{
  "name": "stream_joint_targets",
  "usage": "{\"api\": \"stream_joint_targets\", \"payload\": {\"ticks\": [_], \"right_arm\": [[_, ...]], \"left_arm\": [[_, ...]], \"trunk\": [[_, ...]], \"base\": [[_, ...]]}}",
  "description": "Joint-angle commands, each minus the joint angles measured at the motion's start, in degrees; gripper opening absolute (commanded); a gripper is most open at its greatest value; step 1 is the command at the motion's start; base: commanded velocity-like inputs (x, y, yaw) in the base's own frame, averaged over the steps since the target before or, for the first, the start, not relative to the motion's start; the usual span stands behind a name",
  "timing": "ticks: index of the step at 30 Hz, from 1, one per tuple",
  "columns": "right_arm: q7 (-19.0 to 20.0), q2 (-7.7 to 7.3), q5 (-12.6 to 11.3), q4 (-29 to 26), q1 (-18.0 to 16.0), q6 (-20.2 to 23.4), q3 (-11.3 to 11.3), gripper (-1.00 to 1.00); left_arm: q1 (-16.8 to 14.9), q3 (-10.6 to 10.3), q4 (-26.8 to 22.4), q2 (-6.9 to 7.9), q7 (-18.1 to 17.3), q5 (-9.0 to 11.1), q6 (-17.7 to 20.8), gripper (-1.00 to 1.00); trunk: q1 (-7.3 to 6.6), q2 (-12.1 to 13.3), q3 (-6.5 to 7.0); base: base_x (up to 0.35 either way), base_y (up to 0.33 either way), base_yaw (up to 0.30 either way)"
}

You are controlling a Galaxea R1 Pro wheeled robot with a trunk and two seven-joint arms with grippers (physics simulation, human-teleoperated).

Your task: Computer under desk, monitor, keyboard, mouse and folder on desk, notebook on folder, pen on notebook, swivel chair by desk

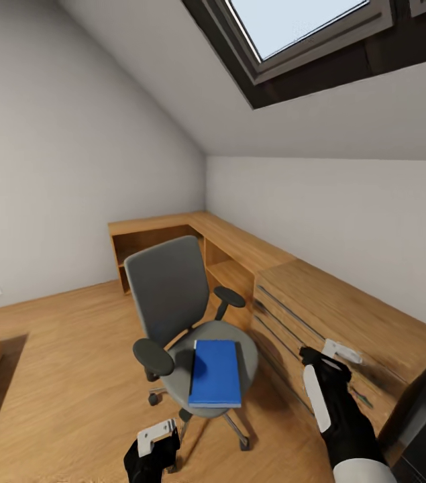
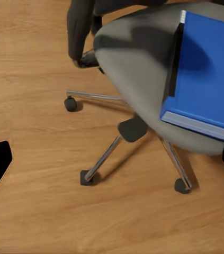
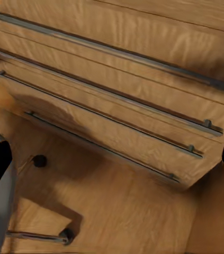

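Starting at the left of the head view, the left gripper point(image 1: 153, 439) hangs low over the light wood floor point(image 1: 58, 376), just in front of the swivel chair point(image 1: 172, 295); its wrist camera looks down on the chrome star base point(image 2: 112, 153) and casters, and the dark finger tips at the edges of that picture stand wide apart, so it reads as open and empty. That placement looks like a staging pose for reaching the seat. On the grey seat lies the folder point(image 1: 215, 372), bright blue with white edges, flat and squarely within the cushion between the two round black armrests point(image 1: 153, 357), so it is still to be moved to the desk. Further right, the right gripper point(image 1: 320, 365) is raised beside the light wooden drawer unit point(image 1: 347, 315), whose long bar handles point(image 3: 117, 121) its wrist camera faces; the dark tips at that picture's edges are well apart, so it too seems open, holding nothing. It sits clear of the chair, probably kept out of the way while the other arm works.
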Motion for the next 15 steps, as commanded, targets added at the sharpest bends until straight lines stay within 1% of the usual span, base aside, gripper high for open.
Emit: {"api": "stream_joint_targets", "payload": {"ticks": [1,2,3,5,6,7,9,10,11,12,15], "right_arm": [[-0.5,0.02,-0.5,0.2,0.0,0.0,0.6,1.00],[-0.6,0.02,-0.5,1.0,0.0,-0.4,2.3,1.00],[-0.7,0.02,-0.5,1.5,0.0,-0.6,3.2,1.00],[-0.8,0.02,-0.4,3.1,0.0,-1.7,6.3,1.00],[-0.9,0.02,-0.4,3.4,0.0,-2.0,7.0,1.00],[-0.9,0.02,-0.4,4.1,0.0,-2.6,8.4,1.00],[-1.0,0.02,-0.4,4.6,0.0,-3.2,9.7,1.00],[-1.0,0.02,-0.4,5.1,0.0,-3.7,10.7,1.00],[-1.0,0.02,-0.4,5.3,0.0,-3.9,11.1,1.00],[-1.0,0.02,-0.4,6.2,0.0,-4.5,12.4,1.00],[-0.9,-0.03,-0.4,6.3,0.0,-4.6,12.6,1.00]], "left_arm": [[-0.1,-0.1,0.0,0.03,0.3,0.4,-0.1,1.00],[-0.1,0.1,-0.4,0.01,0.3,0.4,-0.1,1.00],[-0.1,0.1,-0.6,-0.01,0.3,0.4,-0.1,1.00],[-0.1,0.1,-1.2,-0.04,0.2,0.3,-0.2,1.00],[-0.1,0.1,-1.3,-0.05,0.2,0.3,-0.2,1.00],[-0.1,0.1,-1.4,-0.05,0.2,0.3,-0.2,1.00],[-0.1,0.1,-1.5,-0.06,0.2,0.3,-0.2,1.00],[-0.1,0.1,-1.6,-0.06,0.2,0.2,-0.2,1.00],[-0.1,0.1,-1.6,-0.06,0.2,0.2,-0.2,1.00],[-0.1,0.1,-1.6,-0.01,0.2,0.2,-0.2,1.00],[-0.1,0.1,-1.7,0.01,0.1,0.2,-0.2,1.00]], "trunk": [[0.00,0.0,-0.10],[0.00,0.0,-0.14],[0.00,0.0,-0.18],[0.00,0.0,-0.27],[0.00,0.0,-0.32],[0.00,0.0,-0.38],[0.00,0.0,-0.49],[0.00,0.0,-0.55],[0.00,0.0,-0.62],[0.00,0.0,-0.68],[0.00,0.0,-0.80]], "base": [[0.000,0.000,0.269],[0.000,0.000,0.265],[0.000,0.000,0.263],[0.000,0.000,0.252],[0.000,0.000,0.241],[0.000,0.000,0.230],[0.000,0.000,0.223],[0.000,0.000,0.215],[0.000,0.000,0.212],[0.000,0.000,0.172],[0.000,0.000,0.106]]}}
